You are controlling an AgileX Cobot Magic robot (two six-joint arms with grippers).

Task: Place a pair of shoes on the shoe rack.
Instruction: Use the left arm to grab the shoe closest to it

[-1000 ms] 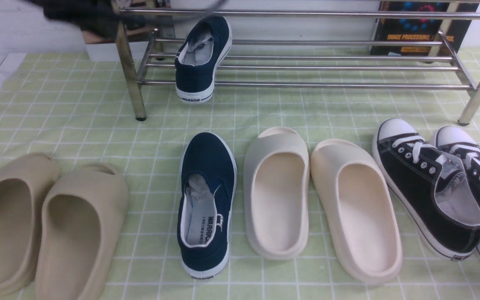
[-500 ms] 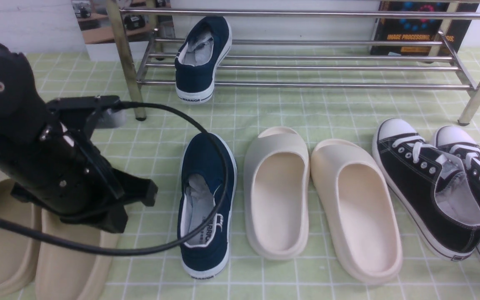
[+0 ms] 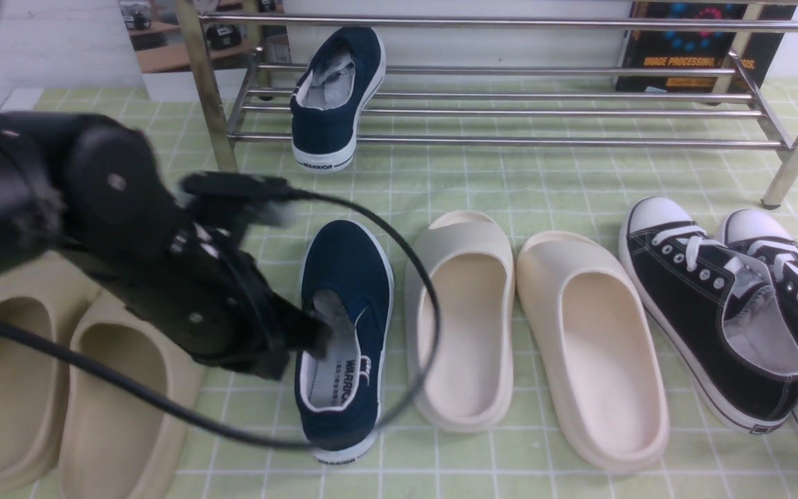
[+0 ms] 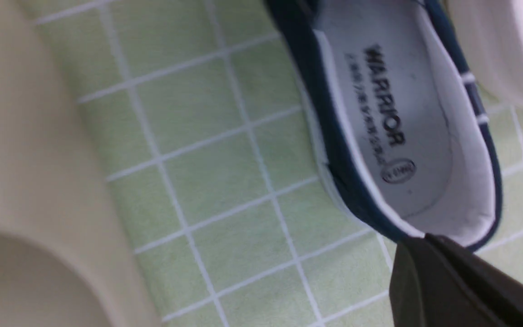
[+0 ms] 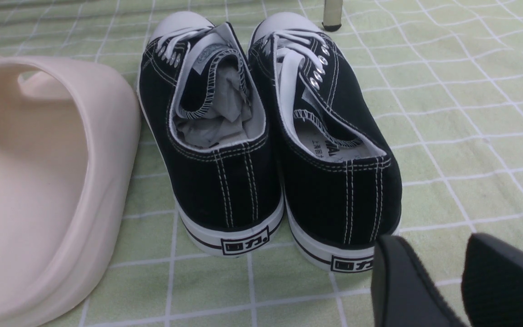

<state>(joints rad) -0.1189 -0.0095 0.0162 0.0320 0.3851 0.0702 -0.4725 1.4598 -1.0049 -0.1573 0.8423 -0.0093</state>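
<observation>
Far left, at 9 o'clock: tan foam slides (image 3: 18, 388), distractors, partly hidden under the left arm. The left gripper (image 3: 317, 337) has its fingers pressed together and holds nothing. Its tip is at the collar of the loose navy slip-on (image 3: 350, 277), at that shoe's 9 o'clock; contact unclear. Probably lining up on the collar before spreading to pinch it.

That shoe lies flat on the green checked cloth (image 3: 510, 187), toe to 12. Its mate (image 3: 337, 97) is at 12 o'clock on the chrome shoe rack (image 3: 510, 142), lower shelf, heel hanging over the front bar. Task looks half done.

Toward 3 o'clock: cream slides (image 3: 530, 333), then black lace-up sneakers (image 3: 711, 312). The right gripper (image 5: 443, 254) has its jaws apart and empty, sitting behind the sneakers' heels, likely parked clear.
</observation>
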